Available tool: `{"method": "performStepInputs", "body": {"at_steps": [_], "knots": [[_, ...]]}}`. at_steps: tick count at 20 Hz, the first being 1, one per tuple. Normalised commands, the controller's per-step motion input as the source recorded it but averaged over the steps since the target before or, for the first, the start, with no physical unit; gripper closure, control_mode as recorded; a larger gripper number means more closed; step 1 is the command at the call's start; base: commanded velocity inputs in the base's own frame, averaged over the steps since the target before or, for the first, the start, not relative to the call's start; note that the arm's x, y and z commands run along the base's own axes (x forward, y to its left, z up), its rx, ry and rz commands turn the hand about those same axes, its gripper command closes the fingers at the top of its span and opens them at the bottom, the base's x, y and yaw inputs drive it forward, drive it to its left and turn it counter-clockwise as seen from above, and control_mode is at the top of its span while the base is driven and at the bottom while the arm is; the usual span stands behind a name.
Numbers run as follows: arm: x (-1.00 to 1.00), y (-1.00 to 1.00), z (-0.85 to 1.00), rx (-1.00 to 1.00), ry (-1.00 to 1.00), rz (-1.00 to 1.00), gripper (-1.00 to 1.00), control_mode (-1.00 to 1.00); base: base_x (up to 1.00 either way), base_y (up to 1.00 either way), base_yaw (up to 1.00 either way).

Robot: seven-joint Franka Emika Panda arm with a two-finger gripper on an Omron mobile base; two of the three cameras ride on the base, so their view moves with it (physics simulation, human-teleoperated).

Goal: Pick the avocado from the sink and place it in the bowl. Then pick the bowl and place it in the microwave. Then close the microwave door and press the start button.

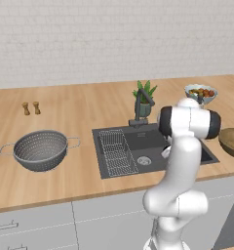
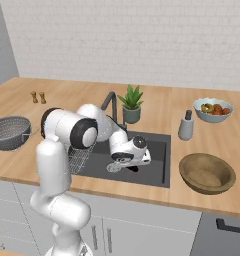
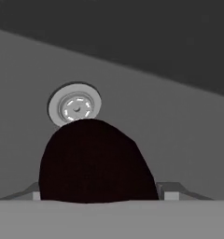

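The tool (image 3: 99, 196) sat low in the sink (image 2: 157, 150), its fingers (image 3: 172, 192) at either side of the avocado (image 3: 93, 161); actual contact could not be told. The drain (image 3: 75, 106) lay at 12 o'clock beyond the fruit. The bowl (image 2: 207, 173) rested on the desk (image 2: 227, 142) at the sink's 3 o'clock.

Looks down into the grey sink (image 3: 179, 126). Shows the dark avocado (image 3: 93, 161) large between the two fingertips (image 3: 169, 193), with the round drain (image 3: 75, 106) just beyond its top edge.
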Motion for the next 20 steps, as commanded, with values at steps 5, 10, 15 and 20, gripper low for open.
{"method": "performStepInputs", "body": {"at_steps": [5, 10, 15, 20], "knots": [[-0.39, -0.40, 1.00, 0.01, -0.03, -0.09, 1.00, -1.00, 0.00, 0.00, 0.00], [-0.37, -0.39, 1.00, 0.13, 0.01, -0.22, 1.00, -1.00, 0.00, 0.00, 0.00], [-0.42, -0.41, 1.00, 0.16, 0.06, -0.26, 1.00, -1.00, 0.00, 0.00, 0.00], [-0.34, -0.38, 1.00, 0.09, 0.10, -0.23, 1.00, -1.00, 0.00, 0.00, 0.00]]}}
